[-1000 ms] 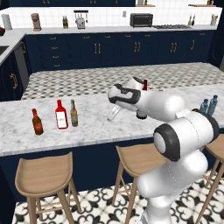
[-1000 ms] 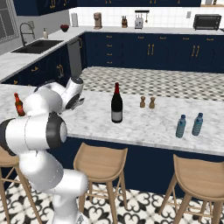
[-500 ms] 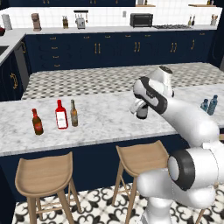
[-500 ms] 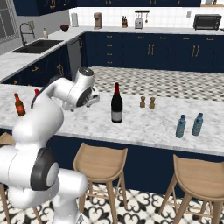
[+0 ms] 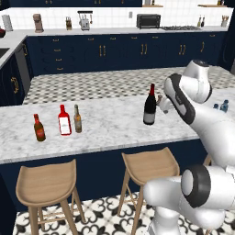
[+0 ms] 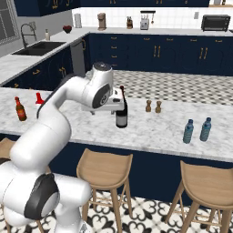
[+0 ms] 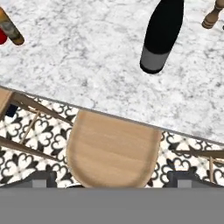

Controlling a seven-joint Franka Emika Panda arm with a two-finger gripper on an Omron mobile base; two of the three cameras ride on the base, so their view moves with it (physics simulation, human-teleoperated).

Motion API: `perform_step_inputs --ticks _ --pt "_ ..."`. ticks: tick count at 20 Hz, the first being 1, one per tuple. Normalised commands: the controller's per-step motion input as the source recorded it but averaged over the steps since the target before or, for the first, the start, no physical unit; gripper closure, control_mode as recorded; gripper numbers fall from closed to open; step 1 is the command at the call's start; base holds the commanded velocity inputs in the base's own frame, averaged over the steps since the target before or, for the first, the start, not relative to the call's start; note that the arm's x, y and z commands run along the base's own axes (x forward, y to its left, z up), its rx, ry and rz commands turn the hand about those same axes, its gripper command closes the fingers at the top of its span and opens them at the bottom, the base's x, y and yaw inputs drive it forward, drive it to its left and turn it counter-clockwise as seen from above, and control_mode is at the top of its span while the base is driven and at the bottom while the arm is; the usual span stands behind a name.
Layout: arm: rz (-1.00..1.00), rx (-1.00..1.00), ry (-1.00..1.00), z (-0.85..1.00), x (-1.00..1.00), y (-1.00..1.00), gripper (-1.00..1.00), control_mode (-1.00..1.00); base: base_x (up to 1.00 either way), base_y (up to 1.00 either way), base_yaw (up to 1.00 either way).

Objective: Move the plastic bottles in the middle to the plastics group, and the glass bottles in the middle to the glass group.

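I see a long marble bench [image 5: 110,131] with the tall dark wine bottle [image 5: 149,105] upright mid-bench. My end effector [image 6: 119,105], jaws spread wide and empty, hovers just beside its near side. I would lower squarely around the body, then carry it toward the glass group [image 5: 64,120] at far left.

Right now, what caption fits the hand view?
Dark wine bottle standing on the marble counter, wooden stool below.

Marble counter [image 5: 105,133] carries wine bottle [image 5: 149,105], three small bottles [image 5: 64,121], two blue bottles [image 6: 197,130].
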Motion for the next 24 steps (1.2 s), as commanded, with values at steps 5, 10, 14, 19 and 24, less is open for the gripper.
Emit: perform_step_inputs --ticks 5,10,14,19,24 --pt "-0.15 -0.01 -0.16 0.0 0.09 -0.04 -1.0 -1.0 0.0 0.0 0.0" --pt "-0.05 0.0 -0.19 -0.11 0.25 0.01 -1.0 -1.0 0.0 0.0 0.0" --pt "-0.06 -0.07 -0.05 -0.04 0.22 0.07 -1.0 -1.0 0.0 0.0 0.0" --pt "-0.09 -0.05 0.0 -0.18 0.47 0.12 -1.0 -1.0 0.0 0.0 0.0" --pt "-0.08 0.0 0.0 -0.16 0.51 0.0 -1.0 -1.0 0.0 0.0 0.0"
